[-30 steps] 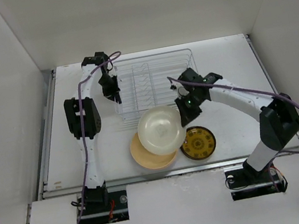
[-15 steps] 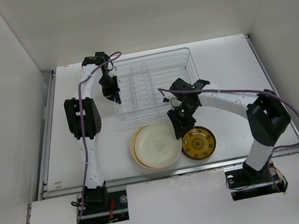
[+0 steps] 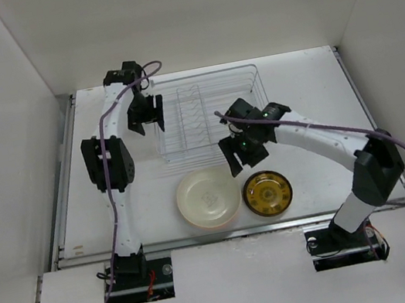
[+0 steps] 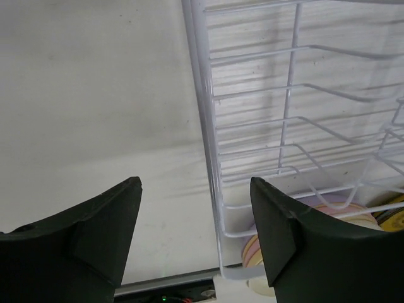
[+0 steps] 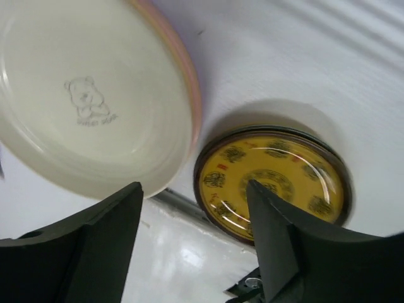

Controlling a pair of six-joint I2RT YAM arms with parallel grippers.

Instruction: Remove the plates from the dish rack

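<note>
The left gripper point(image 4: 194, 183) is held spread and empty at the dish rack's point(image 3: 208, 115) left rim. The right gripper point(image 5: 192, 185) is likewise spread over the cream plate point(image 3: 208, 198), apparently stacked on another, left of the amber plate point(image 3: 267, 193).

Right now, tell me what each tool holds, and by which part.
Nothing. The left tool stands open by the dish rack; the right tool open above the plates.

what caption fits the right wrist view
Open right gripper above a cream plate beside an amber plate on the table.
</note>
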